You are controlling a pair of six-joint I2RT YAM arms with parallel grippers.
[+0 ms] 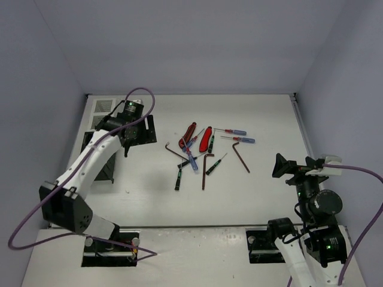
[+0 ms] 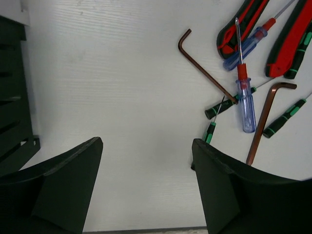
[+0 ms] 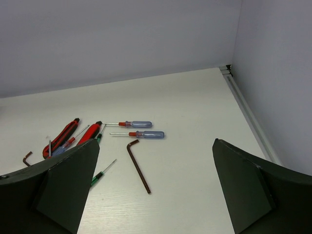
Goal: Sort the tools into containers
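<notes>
The tools (image 1: 191,158) were found lying loose in a cluster about the middle of the white table (image 1: 269,119), none of them in a container. Two red-handled utility knives (image 1: 205,139) were laid side by side at the far side of the heap; two blue-and-red screwdrivers (image 1: 244,140) were set just to their right, roughly parallel and slightly apart. A dark hex key (image 1: 241,156) was seen alone at the right edge of the cluster; a second hex key (image 2: 265,122) and a third hex key (image 2: 204,73) lay among thin black-and-green screwdrivers (image 2: 282,119), and the third key's long end was met by the handle of another blue-handled screwdriver (image 2: 246,105).

The containers were placed at the far left of the table, well apart from the tools — a white slatted container (image 1: 102,110) in the corner and a black container (image 1: 145,128) just beside the left arm; the rest of the row was partly hidden by that arm.

The left gripper (image 2: 146,146) was held over bare table between the black container and the cluster; its fingers were spread apart, with nothing between them. The right gripper (image 3: 156,146) was held near the table's right edge, well apart from the tools — its jaws stood wide and nothing was gripped.
</notes>
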